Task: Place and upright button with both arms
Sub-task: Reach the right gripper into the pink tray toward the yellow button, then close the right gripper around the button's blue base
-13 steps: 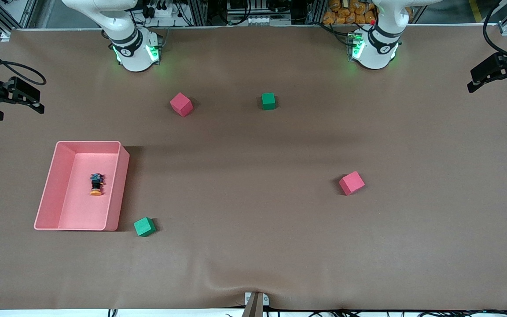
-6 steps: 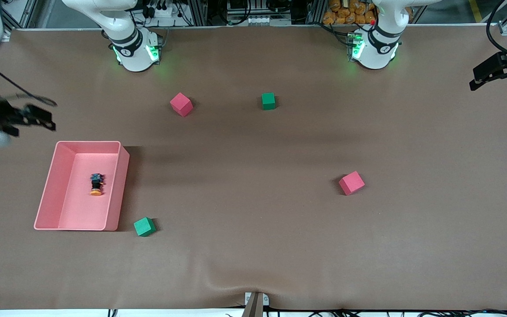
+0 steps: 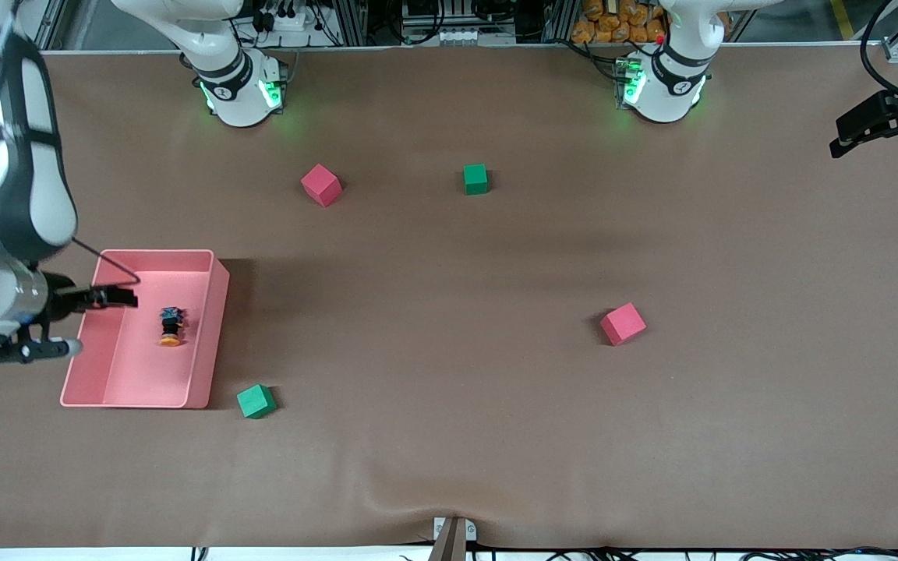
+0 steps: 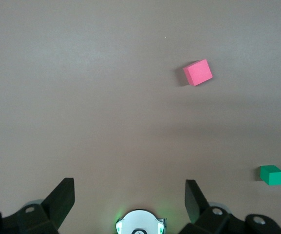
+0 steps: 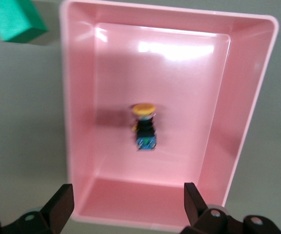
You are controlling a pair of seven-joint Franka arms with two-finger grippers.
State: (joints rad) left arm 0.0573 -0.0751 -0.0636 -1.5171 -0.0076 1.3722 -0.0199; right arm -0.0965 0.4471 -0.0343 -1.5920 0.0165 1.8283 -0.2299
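The right tool [image 3: 110, 298] hangs over the pink tray [image 3: 219, 312] with its fingers spread wide and nothing between them, evidently lined up for a pick of the button [image 3: 171, 326], which lies on its side on the tray floor, orange cap toward the front camera. The left tool [image 4: 129, 197], also spread and empty, waits well apart from the tray, over bare bench [image 3: 449, 436] at the left arm's end.
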